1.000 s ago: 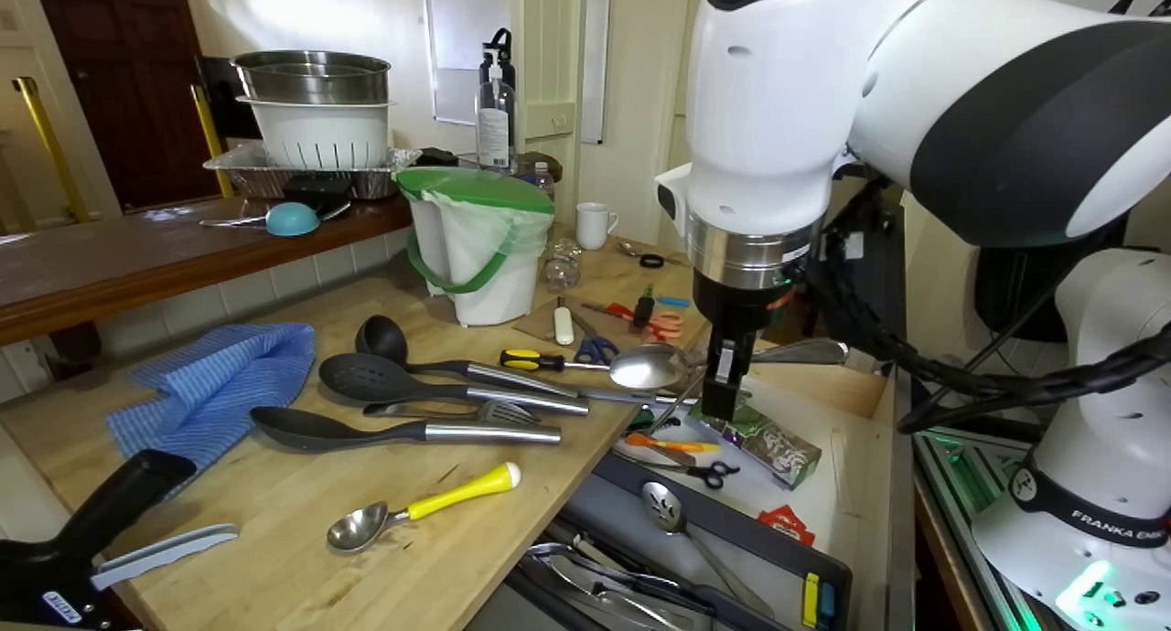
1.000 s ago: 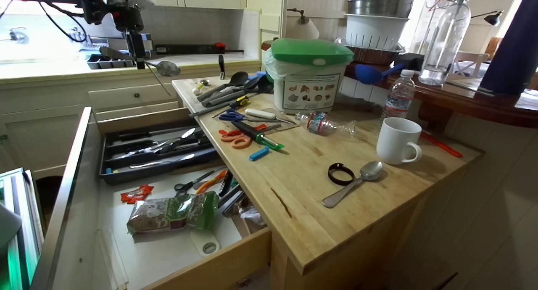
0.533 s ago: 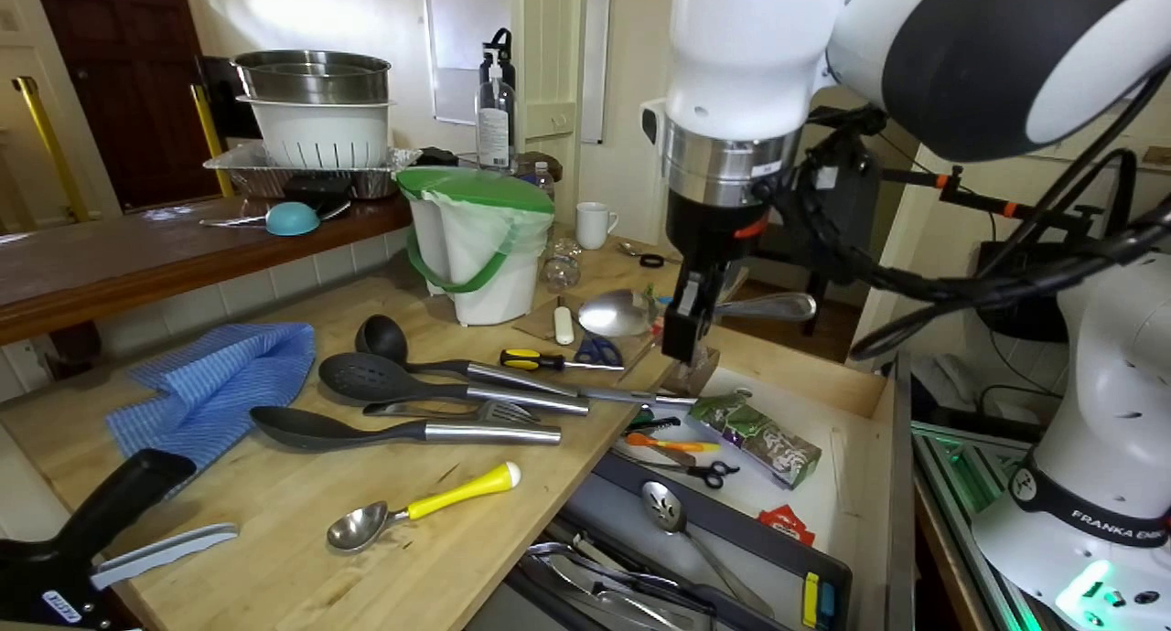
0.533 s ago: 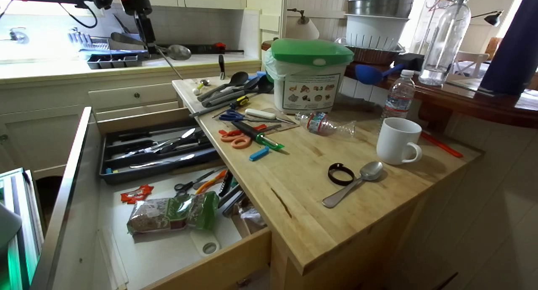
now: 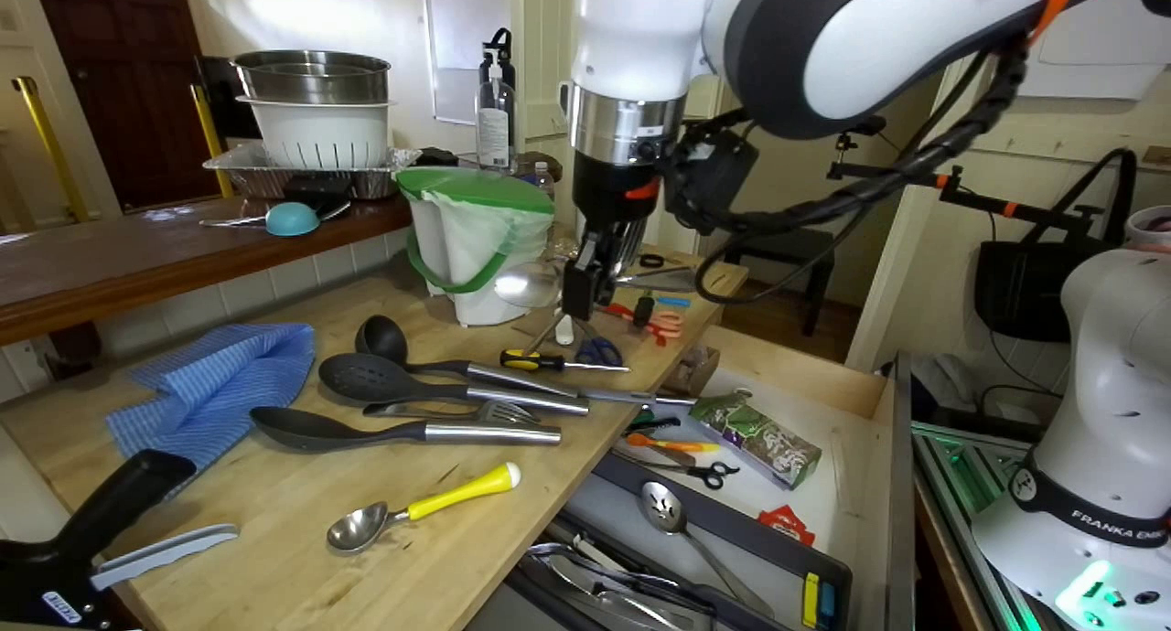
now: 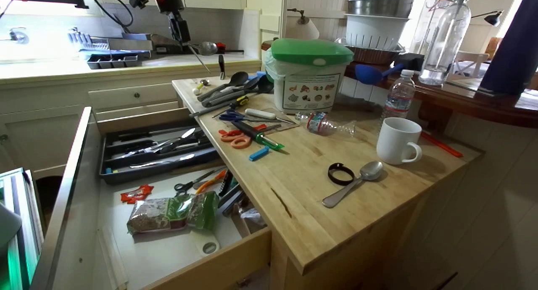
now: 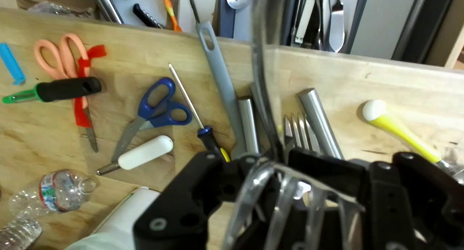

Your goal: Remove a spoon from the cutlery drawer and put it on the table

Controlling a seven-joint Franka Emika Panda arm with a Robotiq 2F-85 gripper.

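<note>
My gripper (image 5: pixel 586 302) is shut on a metal spoon (image 5: pixel 529 284) and holds it above the table (image 5: pixel 439 581). In the wrist view the spoon's handle (image 7: pixel 261 65) runs up from the jaws; its bowl is mostly hidden there. A metal fork-like utensil is caught in the jaws too: its tines (image 7: pixel 251 191) show in front of them, and a thin handle (image 5: pixel 547 329) points down. The gripper also shows in an exterior view (image 6: pixel 183 40), with the spoon bowl (image 6: pixel 207 48) beside it. The cutlery drawer (image 6: pixel 248 254) stands open with a slotted spoon (image 5: pixel 666 508) inside.
A white bucket with a green lid (image 5: pixel 494 247) stands close to the held spoon. Black utensils (image 5: pixel 393 375), a screwdriver (image 5: pixel 535 360), blue scissors (image 7: pixel 159 112) and a yellow-handled scoop (image 5: pixel 462 491) lie on the table. A mug (image 6: pixel 397 141) and another spoon (image 6: pixel 353 183) are at one end.
My gripper has carried the spoon and the fork-like utensil away from over the drawer, across the table toward the bucket, and somewhat upward. Objects on the table and in the drawer have not moved.
</note>
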